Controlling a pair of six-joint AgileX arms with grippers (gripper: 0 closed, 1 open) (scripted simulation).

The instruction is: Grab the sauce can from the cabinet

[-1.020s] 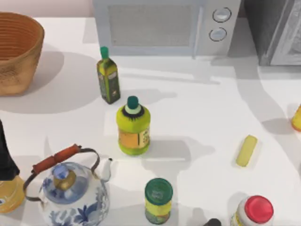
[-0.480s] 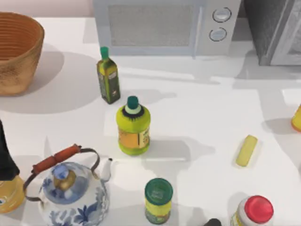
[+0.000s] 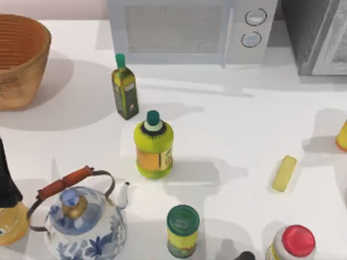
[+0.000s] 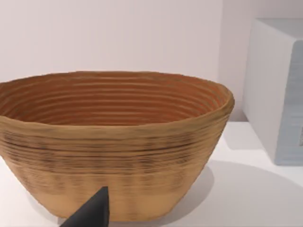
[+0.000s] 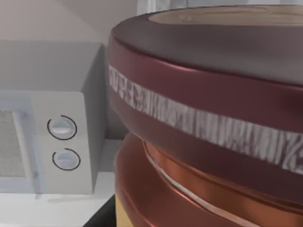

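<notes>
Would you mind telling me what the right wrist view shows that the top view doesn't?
Right wrist view alone: the sauce can very close to the camera, maroon top over a coppery rim.
Top view alone: the basket, teapot, three green-capped bottles, a red-capped container and the cabinet.
Both: the microwave with its two knobs, on the white table.

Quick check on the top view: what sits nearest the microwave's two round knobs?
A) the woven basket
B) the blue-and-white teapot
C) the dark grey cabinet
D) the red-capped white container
C: in the top view the cabinet stands right beside the microwave on its knob side, at the table's back right, while the basket, teapot and red-capped container all sit farther off.
</notes>
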